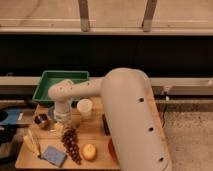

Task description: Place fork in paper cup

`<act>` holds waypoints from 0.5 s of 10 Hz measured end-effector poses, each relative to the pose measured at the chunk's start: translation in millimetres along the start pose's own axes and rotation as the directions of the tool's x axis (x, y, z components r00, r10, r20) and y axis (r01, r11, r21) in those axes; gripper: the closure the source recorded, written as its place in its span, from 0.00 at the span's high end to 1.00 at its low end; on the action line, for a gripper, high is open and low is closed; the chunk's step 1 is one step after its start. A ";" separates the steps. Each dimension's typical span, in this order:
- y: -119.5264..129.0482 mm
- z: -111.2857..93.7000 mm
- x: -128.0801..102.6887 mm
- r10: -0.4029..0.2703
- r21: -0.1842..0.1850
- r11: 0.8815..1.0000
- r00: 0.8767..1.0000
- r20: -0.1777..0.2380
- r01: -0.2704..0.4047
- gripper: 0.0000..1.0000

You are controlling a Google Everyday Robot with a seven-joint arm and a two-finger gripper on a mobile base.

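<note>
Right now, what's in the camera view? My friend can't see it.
A white robot arm reaches down over a wooden table, its gripper low beside the paper cup. Grapes and an orange fruit lie nearer the front; a green tray sits behind. I can't spot the fork.

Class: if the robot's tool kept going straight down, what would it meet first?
The tool, left of the paper cup, points down at the table. It would likely first meet the small pale item beside the grapes, though depth is unclear.

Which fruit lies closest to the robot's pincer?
The dark purple grape bunch; the pincer hangs by its top end, while the yellow banana and round orange fruit lie farther.
</note>
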 end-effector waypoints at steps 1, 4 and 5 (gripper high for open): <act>-1.5 1.5 -0.8 -0.001 0.003 1.000 1.000 -0.001 0.001 0.38; 0.6 1.0 -2.3 -0.004 0.002 1.000 1.000 -0.004 0.004 0.07; -0.3 3.1 -2.3 -0.005 0.003 1.000 1.000 -0.006 0.005 0.01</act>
